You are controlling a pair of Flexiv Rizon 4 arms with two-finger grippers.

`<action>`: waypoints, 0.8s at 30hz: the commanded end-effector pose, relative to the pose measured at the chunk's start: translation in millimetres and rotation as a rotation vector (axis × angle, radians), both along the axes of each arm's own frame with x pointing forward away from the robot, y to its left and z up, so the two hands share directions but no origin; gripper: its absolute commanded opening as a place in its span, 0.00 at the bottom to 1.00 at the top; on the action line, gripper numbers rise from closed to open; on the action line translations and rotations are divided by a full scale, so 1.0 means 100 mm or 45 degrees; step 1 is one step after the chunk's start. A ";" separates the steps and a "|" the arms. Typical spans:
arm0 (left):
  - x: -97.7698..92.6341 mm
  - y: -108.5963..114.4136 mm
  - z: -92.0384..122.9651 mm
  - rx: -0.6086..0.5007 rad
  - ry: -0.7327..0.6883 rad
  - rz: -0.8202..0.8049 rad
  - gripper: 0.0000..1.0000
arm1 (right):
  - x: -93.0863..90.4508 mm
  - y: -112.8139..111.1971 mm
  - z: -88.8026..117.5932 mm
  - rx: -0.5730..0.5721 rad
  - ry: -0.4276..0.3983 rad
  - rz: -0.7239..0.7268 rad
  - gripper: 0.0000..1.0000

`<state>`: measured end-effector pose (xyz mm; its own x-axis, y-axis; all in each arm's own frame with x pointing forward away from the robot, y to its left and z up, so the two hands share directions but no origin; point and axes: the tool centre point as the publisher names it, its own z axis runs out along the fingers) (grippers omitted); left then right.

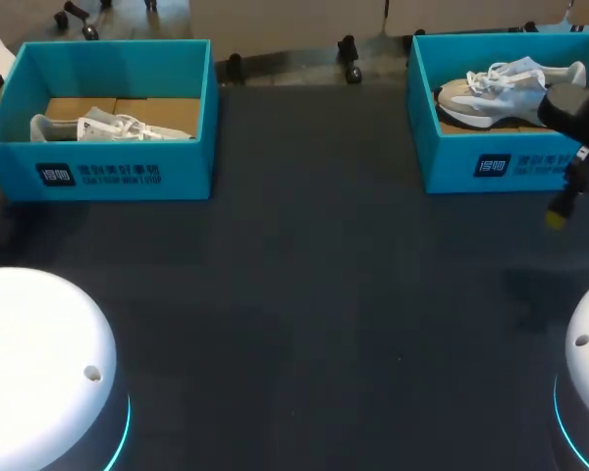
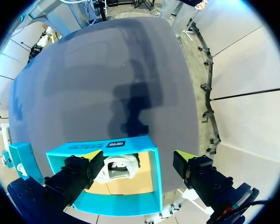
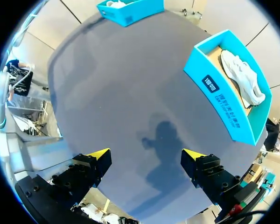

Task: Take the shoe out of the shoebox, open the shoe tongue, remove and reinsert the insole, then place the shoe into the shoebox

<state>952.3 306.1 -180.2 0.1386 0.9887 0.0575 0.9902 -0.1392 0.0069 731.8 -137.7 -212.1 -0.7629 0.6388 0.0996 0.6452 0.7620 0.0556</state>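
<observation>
Left jaws wide open, nothing held, one yellow fingertip (image 2: 92, 155) over the middle of the left shoebox's logo-side wall. That box sits ahead of and below the jaws, offset toward that finger. The left shoe (image 2: 117, 168) lies inside on the cardboard floor, untouched. Right jaws also spread wide and empty, over bare dark tabletop (image 3: 121, 93), with their own shadow ahead between the fingers. The right shoebox (image 3: 219, 100) is ahead and out past one finger, with the right shoe (image 3: 242, 77) inside, laces up. Teal walls ring each shoe on four sides, tops open. From above, the right arm (image 1: 569, 108) hangs just in front of the right shoebox's front wall, near its outer corner.
</observation>
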 end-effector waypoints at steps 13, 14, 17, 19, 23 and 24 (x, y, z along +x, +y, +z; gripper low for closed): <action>-0.01 0.00 0.01 0.003 -0.003 0.000 1.00 | 0.96 -0.81 0.12 -0.123 -0.014 -0.616 1.00; -0.01 0.00 0.01 0.003 -0.003 0.000 1.00 | 1.03 -0.88 0.12 -0.123 -0.003 -0.633 1.00; -0.01 0.00 0.01 0.003 -0.003 0.000 1.00 | 1.27 -1.06 0.11 -0.138 0.015 -0.667 1.00; -0.01 0.00 0.01 0.003 -0.003 0.000 1.00 | 1.41 -1.16 0.08 -0.101 0.007 -0.701 1.00; -0.01 0.00 0.01 0.003 -0.003 0.000 1.00 | 1.54 -1.23 0.05 -0.078 0.021 -0.729 1.00; -0.01 0.00 0.01 0.003 -0.003 0.000 1.00 | 1.54 -1.23 0.05 -0.078 0.021 -0.729 1.00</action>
